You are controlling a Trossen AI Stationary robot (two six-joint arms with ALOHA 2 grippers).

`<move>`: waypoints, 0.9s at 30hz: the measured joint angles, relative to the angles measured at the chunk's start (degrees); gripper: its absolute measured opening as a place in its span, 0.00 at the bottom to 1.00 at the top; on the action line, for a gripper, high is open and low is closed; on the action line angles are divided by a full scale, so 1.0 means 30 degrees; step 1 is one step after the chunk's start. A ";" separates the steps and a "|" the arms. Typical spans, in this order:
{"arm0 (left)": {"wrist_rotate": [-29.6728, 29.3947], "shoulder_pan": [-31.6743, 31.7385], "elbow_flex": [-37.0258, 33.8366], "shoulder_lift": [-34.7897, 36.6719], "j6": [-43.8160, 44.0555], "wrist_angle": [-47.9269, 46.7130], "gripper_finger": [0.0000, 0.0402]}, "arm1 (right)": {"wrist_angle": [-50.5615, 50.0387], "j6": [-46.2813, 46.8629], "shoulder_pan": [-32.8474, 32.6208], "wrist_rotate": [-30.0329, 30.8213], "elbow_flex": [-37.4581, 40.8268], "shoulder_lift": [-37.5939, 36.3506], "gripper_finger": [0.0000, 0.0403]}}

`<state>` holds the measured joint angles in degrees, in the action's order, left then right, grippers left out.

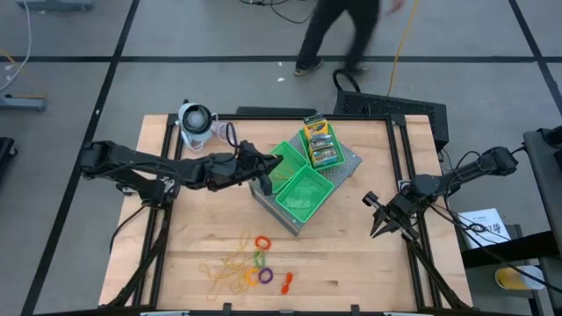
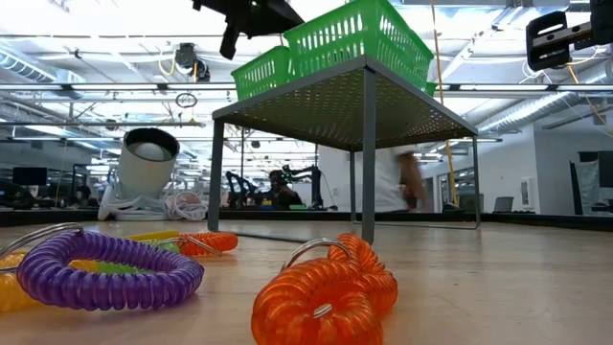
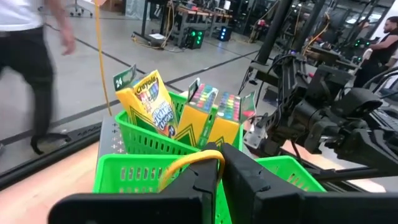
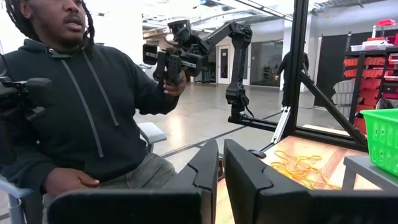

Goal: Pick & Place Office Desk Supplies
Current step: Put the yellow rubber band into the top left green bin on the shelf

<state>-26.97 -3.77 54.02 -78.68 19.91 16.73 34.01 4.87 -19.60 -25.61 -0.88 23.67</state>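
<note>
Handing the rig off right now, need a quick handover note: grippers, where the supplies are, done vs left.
Left gripper: shut on a yellow rubber band, over the green trays.
Right gripper: shut, empty, waiting at the table's right edge.
Done: crayon boxes stand in the back tray.
Left: the rubber band pile and coil rings lie on the table's front; the held band is not yet dropped.
</note>
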 joint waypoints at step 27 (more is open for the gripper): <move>0.0302 -0.0019 0.0000 -0.0028 0.0588 -0.1242 0.61 | -0.0004 0.0002 -0.0001 0.0000 0.0001 0.0001 0.05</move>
<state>-26.06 -3.83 54.02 -78.76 21.67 13.01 34.00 4.88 -19.60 -25.61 -0.87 23.67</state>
